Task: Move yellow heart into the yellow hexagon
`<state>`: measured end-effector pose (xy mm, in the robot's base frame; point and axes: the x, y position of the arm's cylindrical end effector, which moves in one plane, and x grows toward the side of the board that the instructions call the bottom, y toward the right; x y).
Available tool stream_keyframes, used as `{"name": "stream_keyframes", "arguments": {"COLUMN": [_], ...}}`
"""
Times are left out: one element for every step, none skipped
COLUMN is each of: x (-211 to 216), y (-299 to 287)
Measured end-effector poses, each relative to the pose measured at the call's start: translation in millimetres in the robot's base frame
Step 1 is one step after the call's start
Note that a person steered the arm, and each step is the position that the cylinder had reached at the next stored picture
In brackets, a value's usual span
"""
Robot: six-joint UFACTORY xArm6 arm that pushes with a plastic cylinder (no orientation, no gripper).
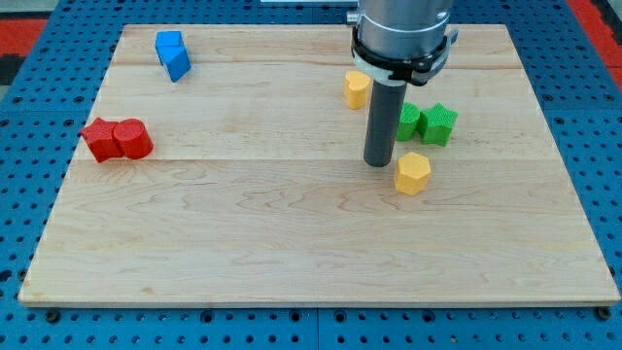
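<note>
The yellow heart (357, 88) lies near the view's top, just left of the rod. The yellow hexagon (412, 173) lies lower, right of centre. My tip (378, 163) rests on the board between them, below the heart and just left of the hexagon, with a small gap to the hexagon. The rod's body hides part of the board behind it.
Two green blocks (408, 122) (438, 123) sit side by side right of the rod, above the hexagon. A blue block (173, 53) is at the top left. Two red blocks (100, 139) (132, 139) touch at the left. The wooden board (292, 243) lies on a blue pegboard.
</note>
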<state>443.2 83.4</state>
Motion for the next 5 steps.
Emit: {"name": "stream_keyframes", "arguments": {"x": [23, 62, 59, 26, -44], "y": [40, 70, 56, -44, -49]}}
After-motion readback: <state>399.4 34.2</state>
